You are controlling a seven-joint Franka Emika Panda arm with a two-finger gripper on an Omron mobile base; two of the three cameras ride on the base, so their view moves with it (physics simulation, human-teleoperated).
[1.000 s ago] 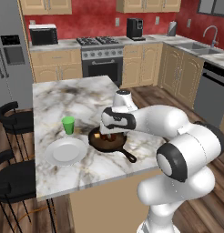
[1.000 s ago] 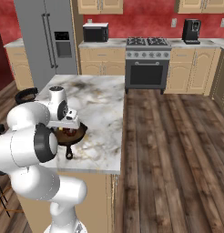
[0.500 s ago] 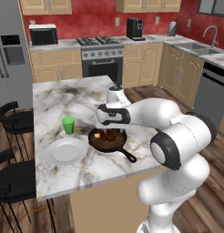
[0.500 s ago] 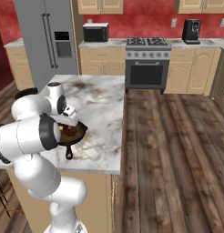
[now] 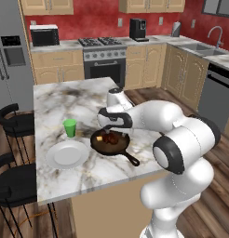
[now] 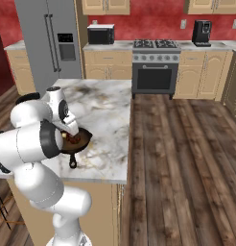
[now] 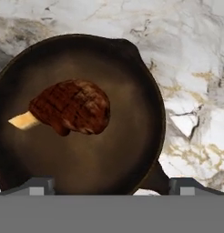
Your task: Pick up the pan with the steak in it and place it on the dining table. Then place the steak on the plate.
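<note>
On dining table (image 5: 56, 100), one pan (image 5: 111, 143), one steak (image 7: 70, 107), one plate (image 5: 66, 155), one cup (image 5: 70, 128)

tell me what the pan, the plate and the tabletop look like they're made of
Pan: looks like cast iron, black with a dull sheen.
Plate: probably glazed ceramic, plain smooth white.
Tabletop: looks like polished marble, white-grey with brown veins.

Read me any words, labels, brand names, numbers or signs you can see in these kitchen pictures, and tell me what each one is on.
None can be read.
Microwave: no legible marking.
Coffee machine: no legible marking.
Fridge dispenser panel: too blurred to read.
Pan, steak, plate and green cup: no text.
</note>
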